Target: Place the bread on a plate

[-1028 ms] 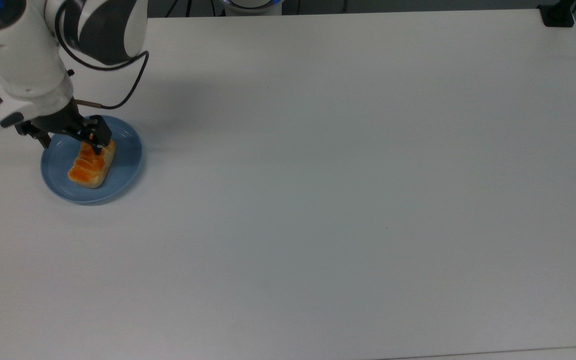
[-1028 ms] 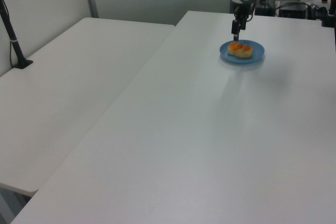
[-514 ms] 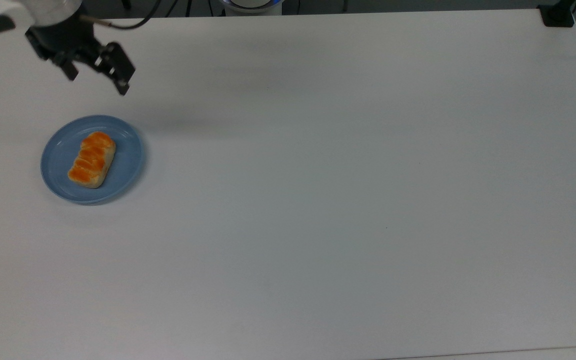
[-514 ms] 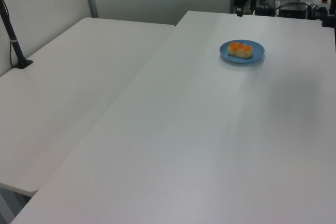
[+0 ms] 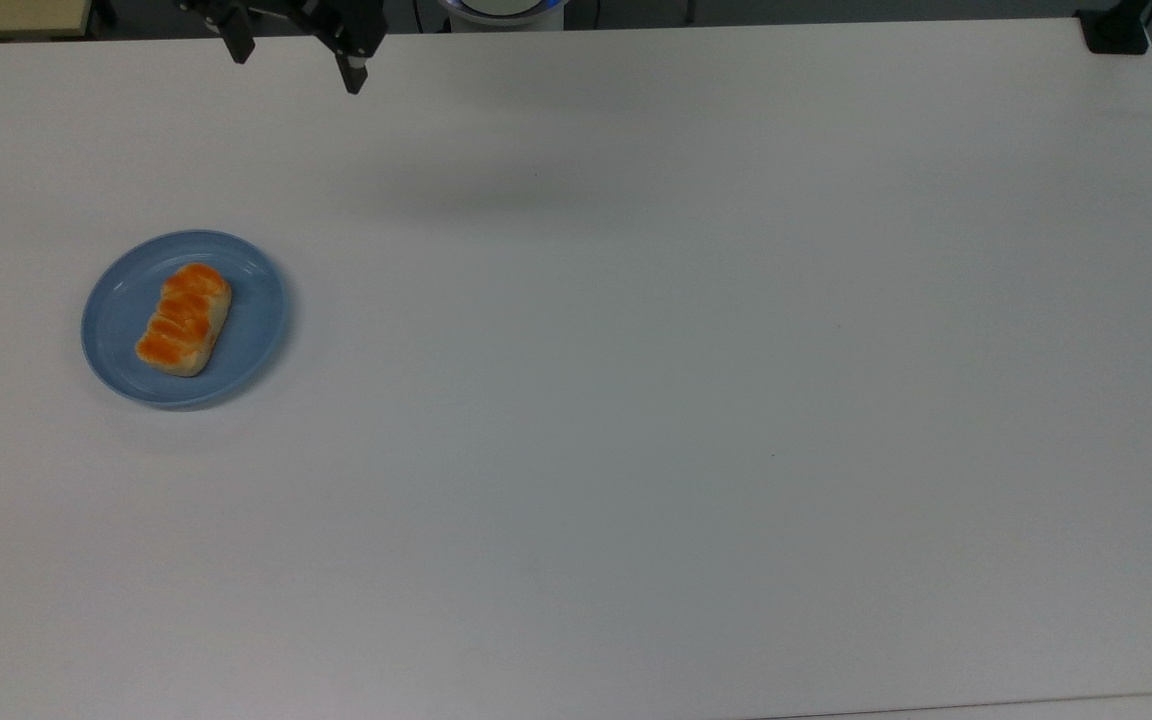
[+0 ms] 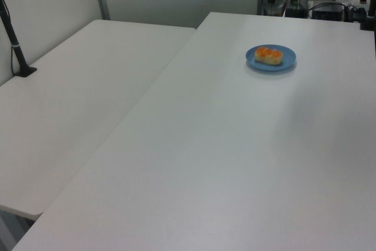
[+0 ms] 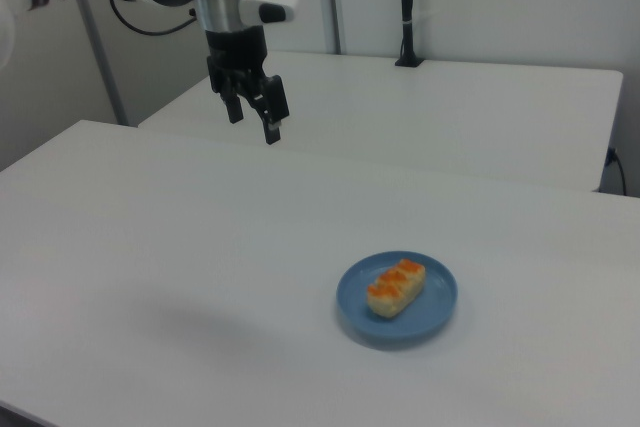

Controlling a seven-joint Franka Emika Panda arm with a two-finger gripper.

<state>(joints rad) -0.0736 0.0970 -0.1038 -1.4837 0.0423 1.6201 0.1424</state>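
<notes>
Bread (image 5: 183,319): small oblong loaf, cream sides, glossy orange-brown ridged top. Lies flat inside the plate (image 5: 246,340), slightly toward the top view's left of the plate's middle. Long axis runs diagonally in the top view, from lower left to upper right; in the right view (image 7: 396,287) it likewise slants from lower left to upper right.

Plate: round, light blue, shallow, raised rim. Rests on the white table (image 5: 696,380), near the top view's left edge; in the left view (image 6: 286,62) it sits toward the far right of the tabletop.

Gripper (image 5: 291,62): black, two fingers, held well apart from the bread and raised above the table, at the upper edge of the top view. In the right view (image 7: 252,124) it hangs up and to the left of the plate. Jaws stand apart, nothing between them.
</notes>
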